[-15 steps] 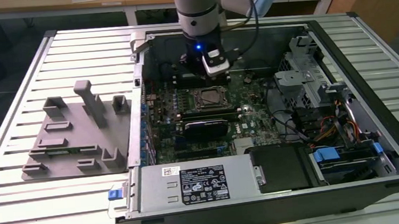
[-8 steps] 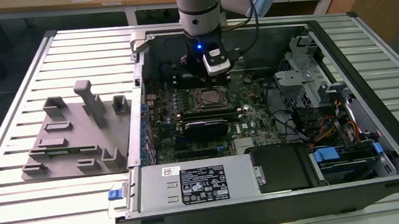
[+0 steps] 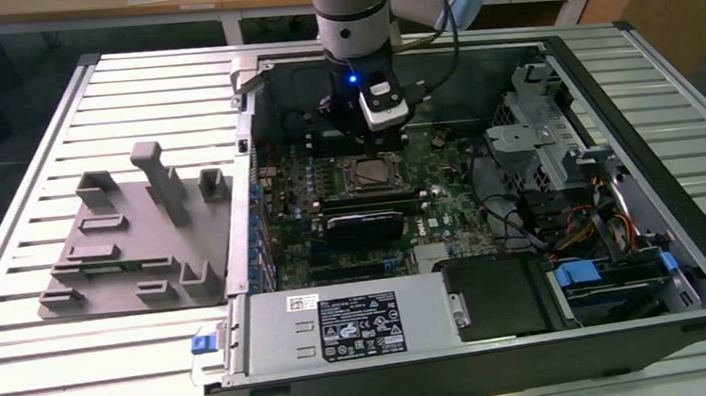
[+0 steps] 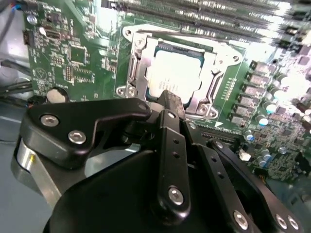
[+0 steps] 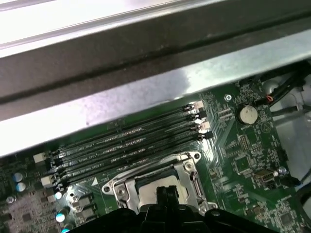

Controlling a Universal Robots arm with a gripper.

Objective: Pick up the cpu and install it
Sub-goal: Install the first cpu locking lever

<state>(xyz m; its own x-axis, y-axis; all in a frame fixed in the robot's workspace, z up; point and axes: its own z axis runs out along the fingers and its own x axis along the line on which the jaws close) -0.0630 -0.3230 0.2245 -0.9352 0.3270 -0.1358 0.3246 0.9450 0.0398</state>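
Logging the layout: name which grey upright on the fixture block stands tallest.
The hook-topped post near the fixture block's middle; the uprights beside it are squat brackets, well below its top.

Even overhead light is filling the exterior view. Glare is washing out the cpu in the second wrist view, where the near claw is blurring dark.

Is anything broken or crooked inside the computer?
Nothing stands out. The cpu lies flat and square in its socket on the motherboard, with the gripper just over it. No part looks cracked, bent or spilled. The grey fixture sits tidy beside the case.
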